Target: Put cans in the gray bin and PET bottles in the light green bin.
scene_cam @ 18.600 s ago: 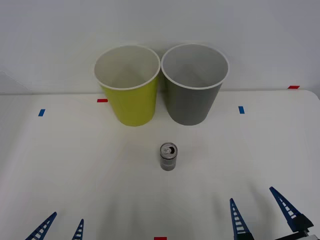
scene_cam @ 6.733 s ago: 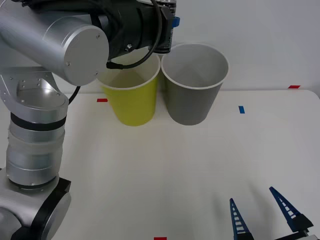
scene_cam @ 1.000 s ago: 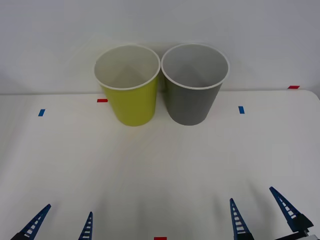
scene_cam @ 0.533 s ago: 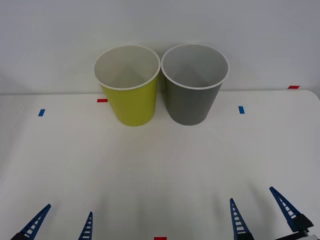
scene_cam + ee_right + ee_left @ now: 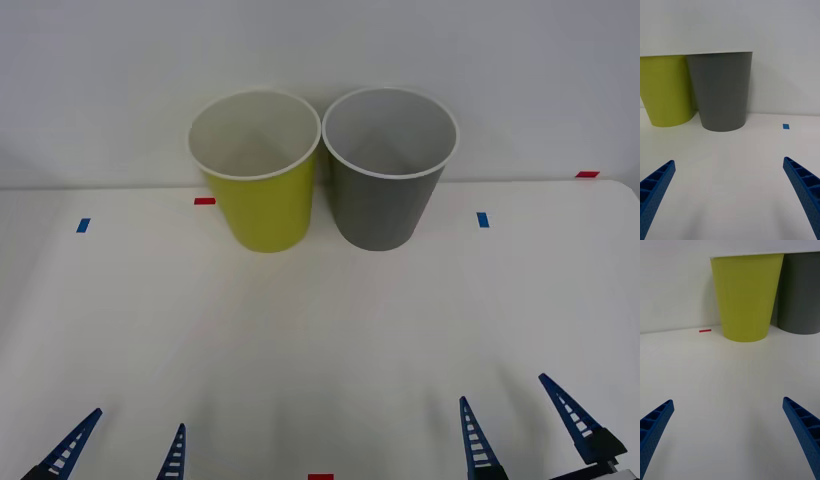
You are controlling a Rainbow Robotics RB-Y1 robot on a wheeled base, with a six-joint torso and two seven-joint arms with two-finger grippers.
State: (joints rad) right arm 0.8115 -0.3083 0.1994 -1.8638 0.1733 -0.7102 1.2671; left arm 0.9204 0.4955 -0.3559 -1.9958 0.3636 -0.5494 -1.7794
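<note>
The gray bin [image 5: 385, 190] and light green bin [image 5: 260, 190] stand upright, just beside each other at the bench's [image 5: 320, 340] far edge; their inside bottoms are hidden. Left tool [image 5: 118, 450] and right tool [image 5: 520, 425] rest near, spread wide, empty, well apart from both bins.

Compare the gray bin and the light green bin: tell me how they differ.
Colour: the gray bin has a dark gray outer wall, the light green bin a lime one.
Place: the gray bin stands on the robot's right, the light green bin on its left, rims nearly touching.
Shared: both stand upright with the same tapered cup shape, a white rim and a pale inside.
</note>
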